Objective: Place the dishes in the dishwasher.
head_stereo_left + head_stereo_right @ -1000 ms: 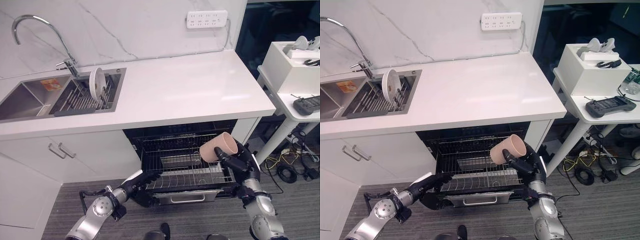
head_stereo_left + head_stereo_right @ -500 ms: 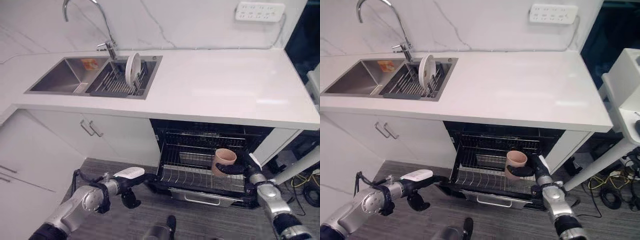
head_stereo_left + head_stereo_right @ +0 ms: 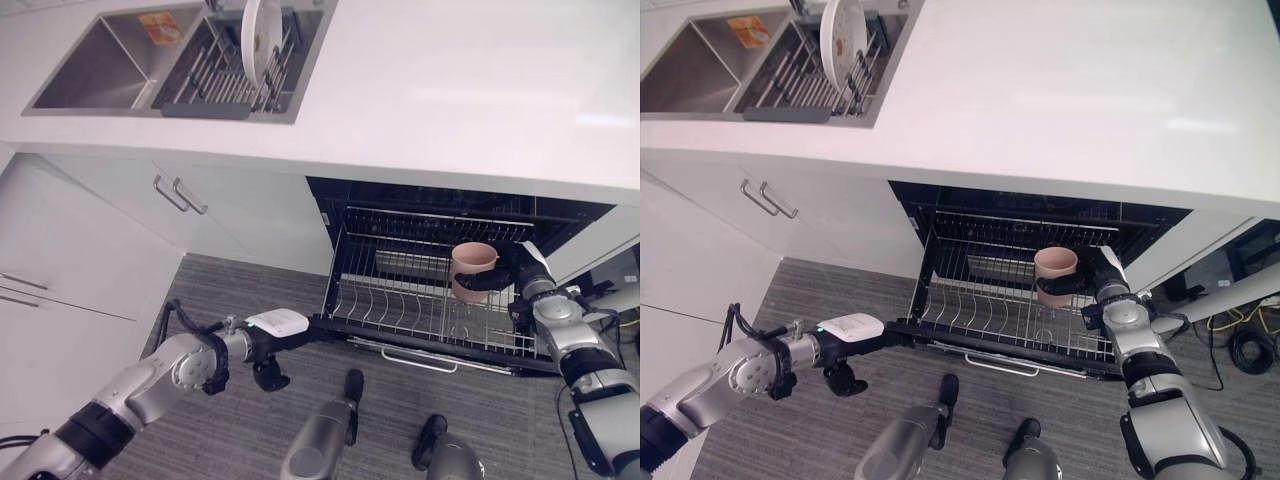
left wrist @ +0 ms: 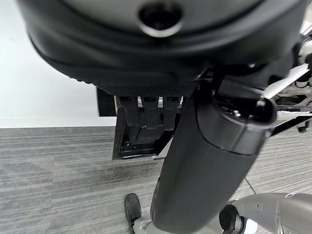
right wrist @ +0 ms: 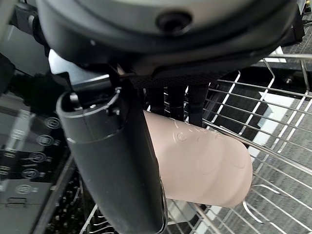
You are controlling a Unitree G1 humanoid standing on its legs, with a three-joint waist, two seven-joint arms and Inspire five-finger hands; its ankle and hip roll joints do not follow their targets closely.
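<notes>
Left eye view: right hand point(image 3: 507, 276) holds a pink cup point(image 3: 472, 272) upright over the pulled-out dishwasher rack point(image 3: 400, 312); a white plate point(image 3: 250, 28) stands in the sink rack point(image 3: 205, 88).
Right eye view: left hand point(image 3: 898, 334) reaches the rack's front corner.
Left wrist view: whether its fingers are apart or together cannot be told.
Right wrist view: fingers point(image 5: 176, 103) and thumb clamped round the cup.

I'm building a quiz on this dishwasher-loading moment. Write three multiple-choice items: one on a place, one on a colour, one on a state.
1. Where is the white round plate?
A. standing in the sink's drying rack
B. in the pulled-out wire dishwasher rack
C. on the floor

2. What colour is the cup?
A. blue
B. pale pink
C. black

3. What is the right hand doing?
A. hanging open
B. pressing the white countertop
C. gripping the cup over the dishwasher rack

Answers:
1 A, the plate stands on edge between the rack's bars by the sink.
2 B, both eye views show it pale pink.
3 C, thumb and fingers wrap round the cup.
</notes>
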